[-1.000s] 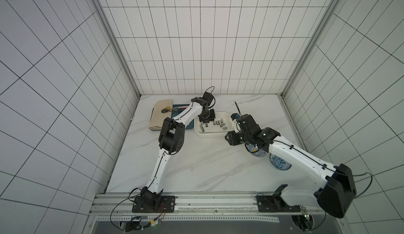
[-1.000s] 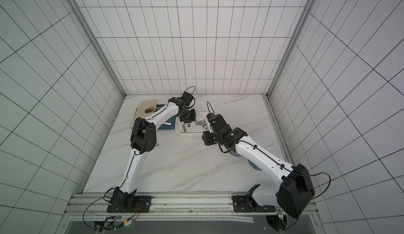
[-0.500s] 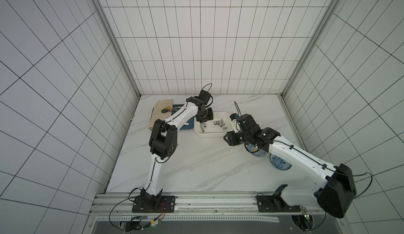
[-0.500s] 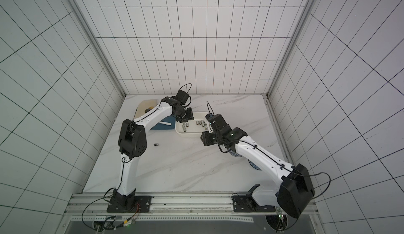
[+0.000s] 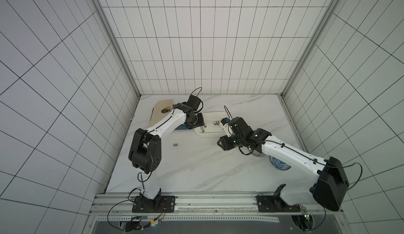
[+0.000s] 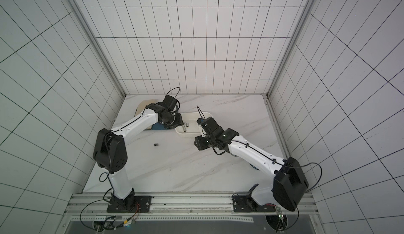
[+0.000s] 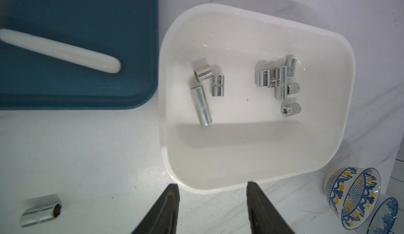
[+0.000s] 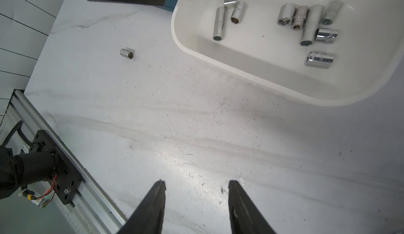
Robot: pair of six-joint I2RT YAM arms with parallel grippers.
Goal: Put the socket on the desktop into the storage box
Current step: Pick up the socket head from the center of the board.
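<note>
White-tiled walls close in a marble-look surface (image 5: 196, 167), and the white storage box (image 5: 208, 134) sits toward 12 o'clock of its centre. The box already holds a scatter of chrome sockets (image 7: 201, 106), lying on their sides in two loose clusters. One short socket (image 5: 175, 144) is alone on the bare surface, at about 8 o'clock from the box and well apart from it, also on its side with its hex mouth showing. The left end effector (image 7: 212, 183) hangs over the box's near rim, fingers apart with nothing between them. The right end effector (image 8: 196, 181) is likewise spread and empty, over bare surface at about 5 o'clock of the box. The step in hand looks like the turn from drop-off to the last pick. The left arm seems the better placed: it would need to draw back toward 8 o'clock, come down with its fingers straddling the barrel, and close across the round sides, which may roll if nudged. A dark-blue tray (image 7: 87, 79) carrying a white rod (image 7: 61, 51) lies at 9 o'clock, touching or just beside the box, its corner near the path. A blue-and-yellow patterned bowl (image 7: 354, 193) stands at 4 o'clock, clear of the route. On the return, only the box's low wall needs clearing.
</note>
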